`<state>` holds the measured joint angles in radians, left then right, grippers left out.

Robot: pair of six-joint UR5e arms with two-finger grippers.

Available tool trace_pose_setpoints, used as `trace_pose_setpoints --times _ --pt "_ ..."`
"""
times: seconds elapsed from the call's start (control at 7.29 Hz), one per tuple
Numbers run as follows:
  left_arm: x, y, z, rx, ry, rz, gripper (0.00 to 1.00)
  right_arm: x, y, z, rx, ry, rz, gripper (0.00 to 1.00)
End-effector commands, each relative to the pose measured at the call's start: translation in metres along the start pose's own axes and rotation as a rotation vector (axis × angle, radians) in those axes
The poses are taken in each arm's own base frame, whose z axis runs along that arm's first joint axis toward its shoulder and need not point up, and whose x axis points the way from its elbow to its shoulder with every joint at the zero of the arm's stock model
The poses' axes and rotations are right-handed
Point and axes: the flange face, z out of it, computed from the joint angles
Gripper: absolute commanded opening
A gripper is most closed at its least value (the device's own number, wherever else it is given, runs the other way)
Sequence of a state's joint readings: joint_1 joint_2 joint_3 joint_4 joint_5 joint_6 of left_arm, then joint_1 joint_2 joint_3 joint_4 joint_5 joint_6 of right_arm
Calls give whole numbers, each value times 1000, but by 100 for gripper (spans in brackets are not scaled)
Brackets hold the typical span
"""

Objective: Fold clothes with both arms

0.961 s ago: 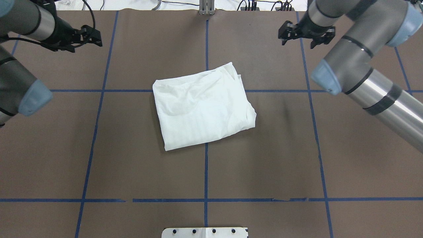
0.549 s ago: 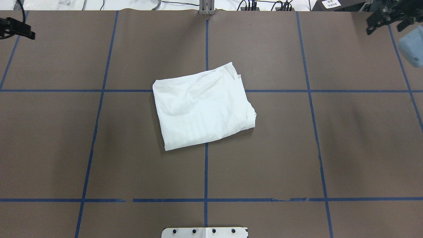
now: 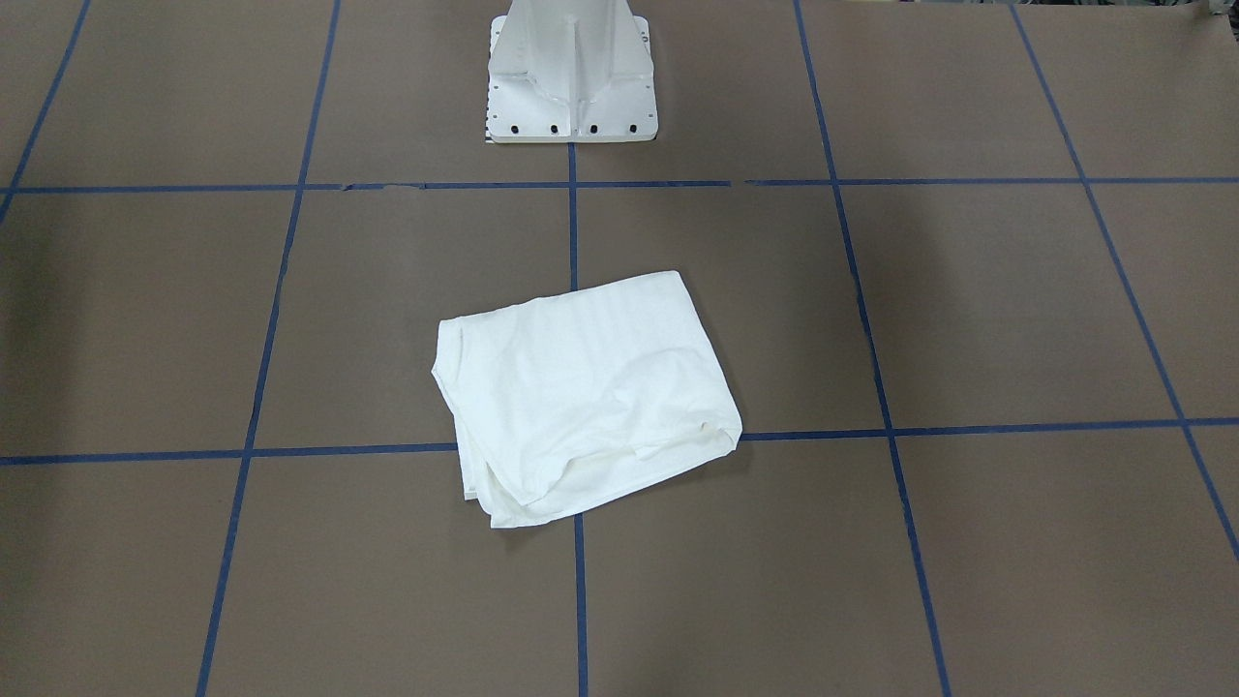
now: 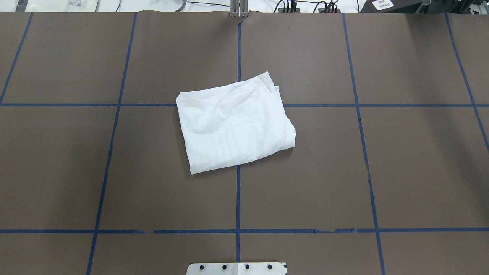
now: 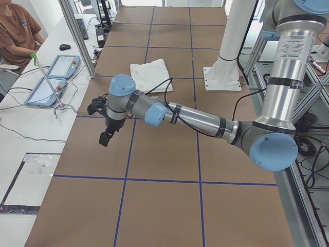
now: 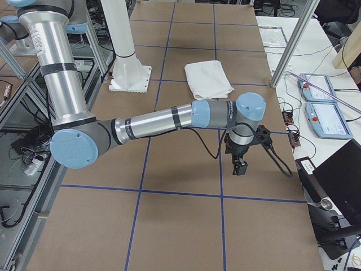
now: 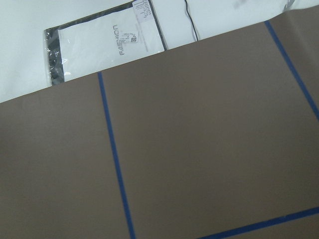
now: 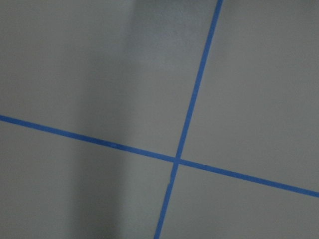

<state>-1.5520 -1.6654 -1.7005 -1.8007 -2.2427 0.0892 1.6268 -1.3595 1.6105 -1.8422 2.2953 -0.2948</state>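
The clothes, one white shirt, lie folded into a rough rectangle at the middle of the brown table, also seen in the front-facing view and small in both side views. Nothing touches them. Both arms are swung out to the table's ends, far from the clothes. My left gripper hangs pointing down over the table's left end. My right gripper hangs pointing down over the right end. Only the side views show the grippers, and both are open.
The white pedestal base stands at the robot's edge. A person sits at a side bench with two blue tablets. A plastic bag lies beyond the table's far edge, towards the left. The same two tablets and a black box sit past the far edge.
Both arms have swung outward, left to the left and right to the right, and have left the overhead view. The clothes have not moved.
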Motion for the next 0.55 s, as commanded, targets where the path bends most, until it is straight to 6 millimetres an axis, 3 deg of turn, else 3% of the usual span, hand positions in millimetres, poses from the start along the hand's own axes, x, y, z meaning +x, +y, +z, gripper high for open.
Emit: trace_pose_setpoints --times 0.0,0.14,0.41 --pt "-18 63 11 4 8 27 99 22 42 12 13 -29 2 100" --pt "-33 106 34 -59 -1 -10 99 31 76 23 -3 -29 29 100" --pt "-48 122 53 -88 -19 -43 99 28 121 38 -25 -38 87 100"
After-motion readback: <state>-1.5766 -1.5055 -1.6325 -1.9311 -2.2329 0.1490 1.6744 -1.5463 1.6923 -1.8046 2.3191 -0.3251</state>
